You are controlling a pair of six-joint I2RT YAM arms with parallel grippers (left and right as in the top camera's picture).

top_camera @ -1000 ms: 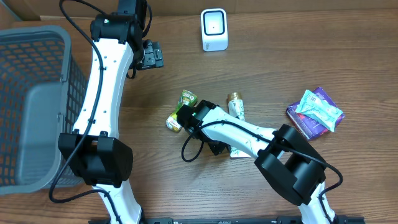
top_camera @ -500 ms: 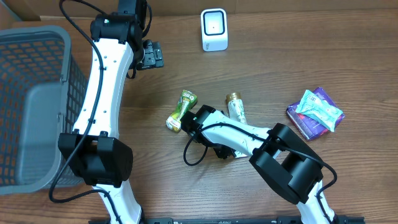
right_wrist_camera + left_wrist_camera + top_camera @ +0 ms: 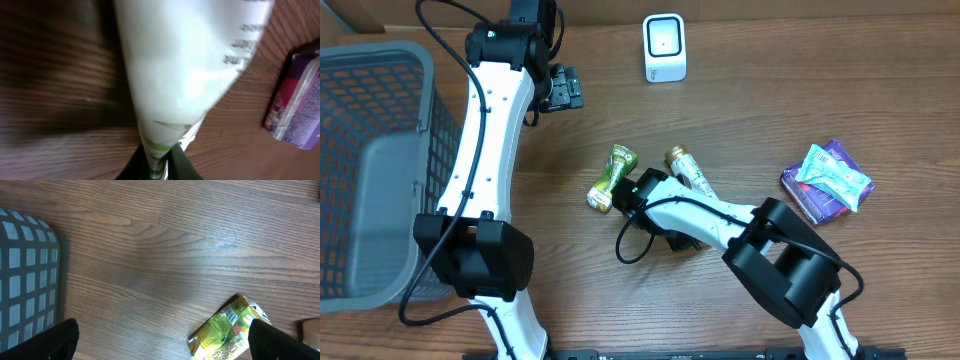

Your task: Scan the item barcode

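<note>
white tube (image 3: pixel 692 178) is pinched in the closed right pincer (image 3: pixel 159 165); the left pincer (image 3: pixel 161 342) gapes wide, empty.

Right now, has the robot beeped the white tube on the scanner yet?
Not yet. Done: the right gripper is shut on the white tube. In hand: the tube sits near the green packet, well short of the scanner at the far side. Left: carry it over and show its barcode to the scanner. The left gripper is open and holds nothing.
</note>
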